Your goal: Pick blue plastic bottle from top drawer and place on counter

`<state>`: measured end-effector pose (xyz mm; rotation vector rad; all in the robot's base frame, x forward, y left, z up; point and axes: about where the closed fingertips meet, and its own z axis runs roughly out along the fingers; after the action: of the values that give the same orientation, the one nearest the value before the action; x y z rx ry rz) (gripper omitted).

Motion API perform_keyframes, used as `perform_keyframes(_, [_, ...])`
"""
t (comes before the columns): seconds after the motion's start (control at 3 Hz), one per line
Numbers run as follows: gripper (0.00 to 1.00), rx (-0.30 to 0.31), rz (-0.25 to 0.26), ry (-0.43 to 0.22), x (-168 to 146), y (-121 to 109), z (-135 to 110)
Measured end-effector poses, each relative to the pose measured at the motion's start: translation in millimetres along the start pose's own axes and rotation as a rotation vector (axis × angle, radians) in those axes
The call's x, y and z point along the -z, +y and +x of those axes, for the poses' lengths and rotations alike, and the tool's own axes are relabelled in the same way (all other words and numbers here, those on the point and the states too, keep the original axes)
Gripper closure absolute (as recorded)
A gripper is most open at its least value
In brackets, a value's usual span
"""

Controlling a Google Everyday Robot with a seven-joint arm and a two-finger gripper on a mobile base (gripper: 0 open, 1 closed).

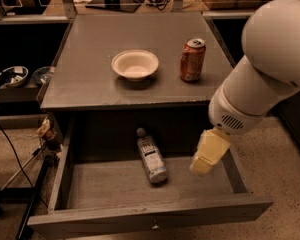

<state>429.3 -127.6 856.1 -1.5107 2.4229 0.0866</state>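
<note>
The blue plastic bottle [151, 156] lies on its side on the grey floor of the open top drawer [115, 184], white cap toward the back, label facing up. My gripper [202, 166] hangs over the right part of the drawer, to the right of the bottle and apart from it, holding nothing that I can see. The white arm fills the upper right of the camera view and hides the drawer's back right corner. Above the drawer lies the grey counter [85, 79].
On the counter stand a white bowl [135, 64] and, to its right, a red-orange soda can [192, 60]. The drawer's front panel carries a small knob [154, 226]. Cables and a stand sit on the floor at the left; dark shelving flanks the cabinet.
</note>
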Motion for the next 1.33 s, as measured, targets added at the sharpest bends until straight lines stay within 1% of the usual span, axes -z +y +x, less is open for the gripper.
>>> perform_keyframes(0.33, [0.00, 0.034, -0.047, 0.001, -8, 14, -13])
perform_keyframes(0.67, [0.00, 0.034, -0.048, 0.002, -7, 14, -12])
perform_keyframes(1.0, [0.00, 0.025, -0.033, 0.021, -21, 9, -13])
perform_keyframes(1.33, [0.00, -0.022, -0.059, 0.022, -57, -6, -8])
